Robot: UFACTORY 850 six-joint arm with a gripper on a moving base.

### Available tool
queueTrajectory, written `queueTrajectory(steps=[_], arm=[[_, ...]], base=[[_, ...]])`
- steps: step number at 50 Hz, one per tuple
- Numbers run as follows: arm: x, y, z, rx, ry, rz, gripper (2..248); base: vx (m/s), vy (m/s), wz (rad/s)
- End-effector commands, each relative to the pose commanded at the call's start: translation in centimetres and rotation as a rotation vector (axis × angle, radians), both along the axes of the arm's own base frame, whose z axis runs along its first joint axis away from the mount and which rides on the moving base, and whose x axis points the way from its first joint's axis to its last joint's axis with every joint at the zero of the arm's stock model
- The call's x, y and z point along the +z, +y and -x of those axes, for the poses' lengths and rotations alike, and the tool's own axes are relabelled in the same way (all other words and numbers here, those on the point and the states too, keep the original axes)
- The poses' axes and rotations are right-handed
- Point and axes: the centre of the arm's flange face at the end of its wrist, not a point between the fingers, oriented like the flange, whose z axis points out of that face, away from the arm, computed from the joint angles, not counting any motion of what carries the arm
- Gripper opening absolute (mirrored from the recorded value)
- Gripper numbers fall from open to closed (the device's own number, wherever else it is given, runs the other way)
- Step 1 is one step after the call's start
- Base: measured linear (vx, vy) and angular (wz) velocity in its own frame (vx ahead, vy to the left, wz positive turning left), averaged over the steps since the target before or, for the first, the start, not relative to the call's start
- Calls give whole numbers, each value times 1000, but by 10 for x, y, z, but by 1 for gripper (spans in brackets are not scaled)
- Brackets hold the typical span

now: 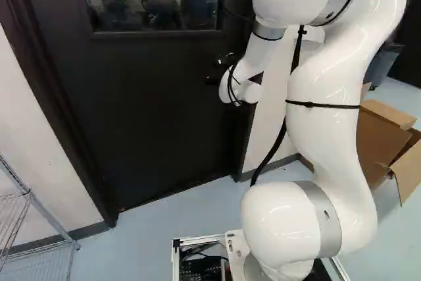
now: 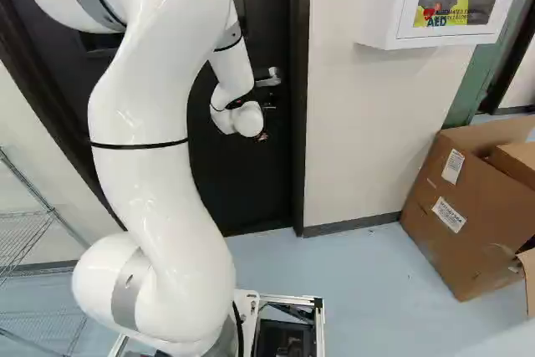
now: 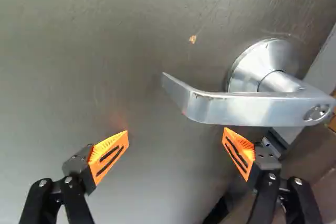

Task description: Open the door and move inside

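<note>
Dark brown door with a glass pane [image 1: 154,90], closed, upper left of the left base view. Black two-fingered gripper [image 2: 262,133] before it, fingers spread wide near the silver metal lever handle [image 3: 247,108]. Door surface scuffed. Outward: pale blue floor [image 2: 359,290], cream wall [image 2: 355,131], brown cardboard box [image 2: 456,215] right of the right base view, grey wire rack [image 1: 36,205] lower left of the left.

Both base views face the door [image 1: 151,103], the wrist view closer, perhaps aslant.
</note>
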Motion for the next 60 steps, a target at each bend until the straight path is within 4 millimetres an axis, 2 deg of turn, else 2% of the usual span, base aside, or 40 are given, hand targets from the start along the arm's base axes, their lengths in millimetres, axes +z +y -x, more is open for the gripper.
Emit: queueTrajectory(steps=[43,60], arm=[[-12,4,-85,101,-81,46,247],[-13,5,-91,107,-86,48,247]], base=[[0,0,0],[0,0,0]])
